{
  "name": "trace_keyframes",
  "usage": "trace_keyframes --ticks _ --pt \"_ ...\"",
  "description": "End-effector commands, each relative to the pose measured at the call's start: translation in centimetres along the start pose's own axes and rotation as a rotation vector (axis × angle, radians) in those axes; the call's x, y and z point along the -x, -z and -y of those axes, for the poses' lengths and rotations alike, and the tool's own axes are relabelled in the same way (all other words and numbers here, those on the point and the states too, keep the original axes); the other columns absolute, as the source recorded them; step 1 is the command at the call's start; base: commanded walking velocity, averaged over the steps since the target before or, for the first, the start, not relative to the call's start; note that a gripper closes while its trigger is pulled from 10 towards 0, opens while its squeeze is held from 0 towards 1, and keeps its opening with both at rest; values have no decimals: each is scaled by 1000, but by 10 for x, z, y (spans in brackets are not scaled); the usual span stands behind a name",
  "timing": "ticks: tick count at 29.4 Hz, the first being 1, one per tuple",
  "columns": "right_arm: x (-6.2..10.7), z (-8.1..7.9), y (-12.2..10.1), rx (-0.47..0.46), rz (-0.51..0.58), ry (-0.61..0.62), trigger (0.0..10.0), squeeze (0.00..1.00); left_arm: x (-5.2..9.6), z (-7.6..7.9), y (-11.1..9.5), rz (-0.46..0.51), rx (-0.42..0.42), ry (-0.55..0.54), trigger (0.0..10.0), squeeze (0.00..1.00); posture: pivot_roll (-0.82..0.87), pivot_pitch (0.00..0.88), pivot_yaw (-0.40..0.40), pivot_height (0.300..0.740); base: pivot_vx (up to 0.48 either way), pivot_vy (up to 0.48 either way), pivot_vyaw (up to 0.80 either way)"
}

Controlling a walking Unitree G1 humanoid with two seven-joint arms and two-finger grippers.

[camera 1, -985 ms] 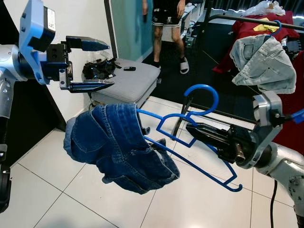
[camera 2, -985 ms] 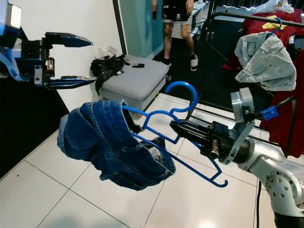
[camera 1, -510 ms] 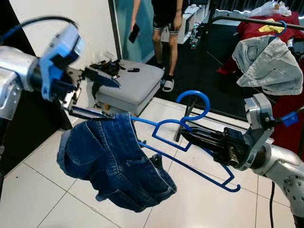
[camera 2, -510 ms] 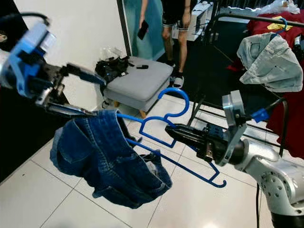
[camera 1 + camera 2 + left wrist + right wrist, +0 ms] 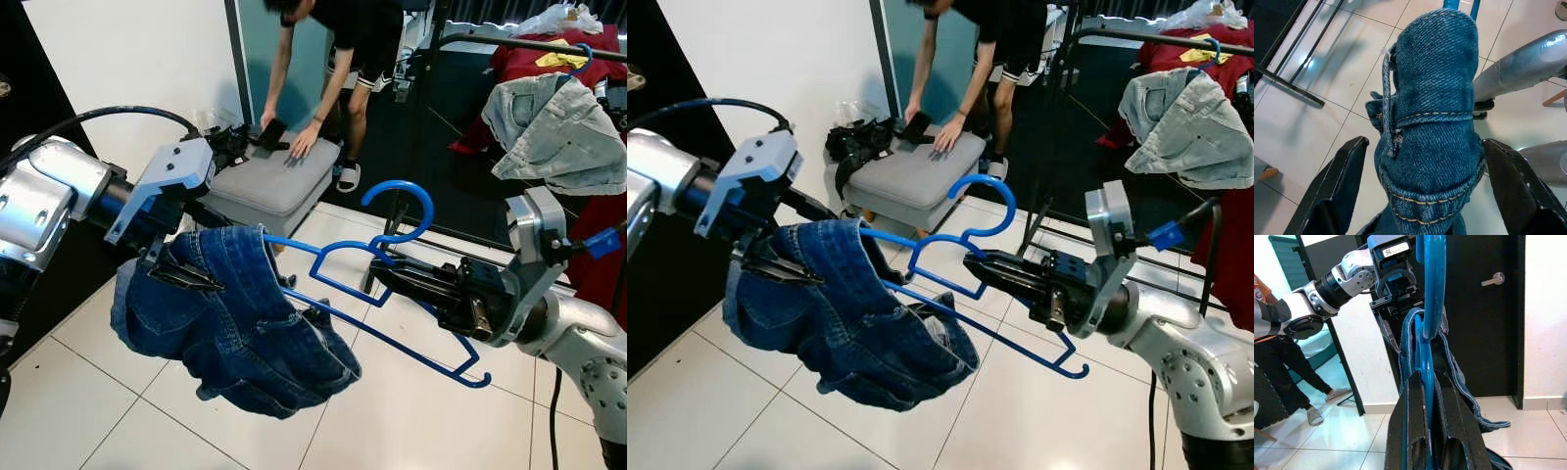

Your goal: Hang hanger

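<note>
In the head views, the right gripper [image 5: 387, 275] is clamped on the blue hanger [image 5: 377, 299] just below its hook, holding it in the air above the white tiled floor [image 5: 88, 411]. Dark blue denim shorts [image 5: 230, 323] hang bunched over the hanger's far arm. The left gripper [image 5: 181, 269] reaches into the denim there. A person [image 5: 338, 59] bends over a grey padded stool [image 5: 265, 186]. A clothes rack [image 5: 519, 44] behind carries a pale denim garment [image 5: 558, 127], with red cloth spread over a surface beyond it.

In the left wrist view, the two black fingers [image 5: 1334, 191] stand wide apart on either side of a rolled fold of the shorts [image 5: 1432, 122].

In the right wrist view, the fingers [image 5: 1413, 431] are pressed together on the hanger's [image 5: 1430, 293] stem.
</note>
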State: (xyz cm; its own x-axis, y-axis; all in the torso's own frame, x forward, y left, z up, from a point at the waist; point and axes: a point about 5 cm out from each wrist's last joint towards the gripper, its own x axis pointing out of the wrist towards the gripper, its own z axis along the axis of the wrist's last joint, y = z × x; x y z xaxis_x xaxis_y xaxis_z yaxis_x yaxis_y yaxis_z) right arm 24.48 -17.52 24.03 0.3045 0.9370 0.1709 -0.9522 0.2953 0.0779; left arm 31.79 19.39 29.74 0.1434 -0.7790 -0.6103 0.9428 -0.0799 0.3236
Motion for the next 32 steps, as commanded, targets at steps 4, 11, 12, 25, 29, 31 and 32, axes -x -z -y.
trace_keyframes --ticks 4,11,12,25,29,31,32 --pt "-7 -7 -12 73 48 -56 10000 0 -1 9 7 -56 30 74 0 0 37 17 77 740 0 0 0" --pt "-9 -9 -13 81 41 -60 10000 0 -7 13 4 -2 45 117 0 0 33 20 75 740 0 0 0" --pt "-9 -9 -11 78 36 -60 10000 0 -8 13 4 4 44 120 0 0 34 21 74 740 0 0 0" --pt "-11 -9 1 69 -23 -56 10000 0 -14 24 -11 105 23 209 0 0 34 22 73 740 0 0 0" --pt "-14 -8 6 70 -47 -51 10000 0 -16 27 -13 121 23 233 0 0 33 22 72 740 0 0 0" --pt "-17 -6 8 53 -43 -35 10000 0 -17 28 -13 126 24 238 0 0 33 22 73 740 0 0 0" --pt "-17 -6 8 53 -43 -35 10000 0 -17 28 -13 126 24 238 0 0 33 22 73 740 0 0 0"
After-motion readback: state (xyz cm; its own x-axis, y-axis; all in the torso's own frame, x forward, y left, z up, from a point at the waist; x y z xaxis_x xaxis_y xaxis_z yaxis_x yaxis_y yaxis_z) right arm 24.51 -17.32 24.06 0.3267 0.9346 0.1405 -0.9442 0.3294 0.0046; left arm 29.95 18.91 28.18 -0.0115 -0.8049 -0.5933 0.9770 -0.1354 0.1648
